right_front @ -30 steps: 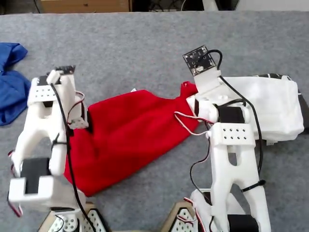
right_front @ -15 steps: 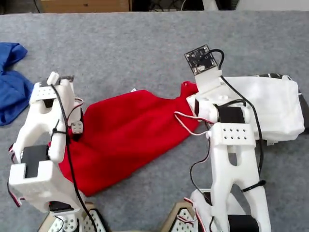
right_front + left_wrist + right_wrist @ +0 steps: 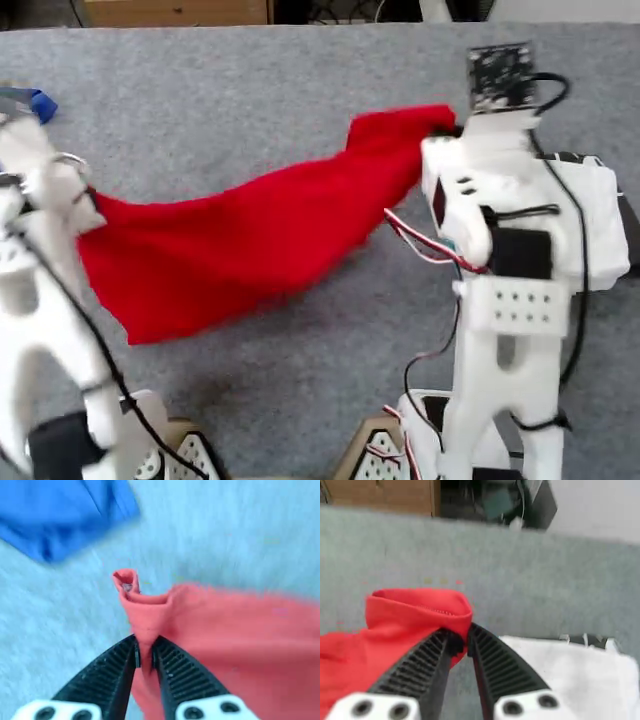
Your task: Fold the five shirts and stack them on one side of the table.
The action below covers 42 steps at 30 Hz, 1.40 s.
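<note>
Blue shirt (image 3: 40,104), beyond red shirt (image 3: 250,240) on my left: mostly hidden behind my blurred left arm (image 3: 35,260).

Left end effector (image 3: 145,652) was clamped on one corner of the red shirt (image 3: 250,240), jaws nearly together. Right end effector (image 3: 461,635) was pinched on the opposite end. Left arm (image 3: 40,300) stood at the near-left edge, right arm (image 3: 500,280) reached farther across the worktop (image 3: 250,90), well apart.

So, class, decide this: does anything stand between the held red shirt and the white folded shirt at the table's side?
The right gripper does. The left gripper and right gripper are shut on the red shirt, and the right one stands between it and the white folded shirt.
</note>
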Available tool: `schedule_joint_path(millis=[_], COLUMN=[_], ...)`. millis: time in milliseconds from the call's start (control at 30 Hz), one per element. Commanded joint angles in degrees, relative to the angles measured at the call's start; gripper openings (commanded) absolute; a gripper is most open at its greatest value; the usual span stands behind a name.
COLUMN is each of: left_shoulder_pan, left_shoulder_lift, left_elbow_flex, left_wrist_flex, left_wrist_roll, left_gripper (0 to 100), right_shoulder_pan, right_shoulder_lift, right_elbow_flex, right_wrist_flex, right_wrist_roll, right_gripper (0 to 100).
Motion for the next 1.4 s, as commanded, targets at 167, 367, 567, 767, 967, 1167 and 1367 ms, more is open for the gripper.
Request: schedule_joint_path(millis=[167, 367, 567, 767, 967, 1167, 1367], left_shoulder_pan=[-1.5, -1.5, -6.2, -13.2, -13.7, -15.6, -17.5], left_shoulder_lift=[-9.4, -9.7, -9.5, -9.8, -9.8, -9.8, -9.8], left_elbow_flex=[-24.7, -36.8, -24.8, -0.4, 20.4, 28.4, 26.1], left_wrist_flex=[5.4, 14.6, 16.9, 16.9, 17.1, 17.3, 17.3], left_wrist_roll=[3.1, 2.6, 2.5, -8.6, -33.7, -49.4, -53.4], left_gripper=[3, 3, 3, 3, 3, 16, 28], right_shoulder_pan=[1.1, 1.1, 0.8, 0.6, 0.6, 0.5, -0.1], right_shoulder_lift=[-2.2, -1.5, 3.6, 5.1, 4.8, 4.7, 4.8], right_elbow_flex=[-29.2, -46.1, -48.1, -44.6, -33.1, -24.8, -15.9], right_wrist_flex=[9.8, 15.1, 22.5, 30.7, 34.8, 36.7, 41.1], right_wrist_roll=[-1.8, -1.4, 1.1, 6.2, 14.4, 20.5, 32.9], right_gripper=[1.2, 1.3, 1.3, 1.3, 1.3, 1.3, 1.3])
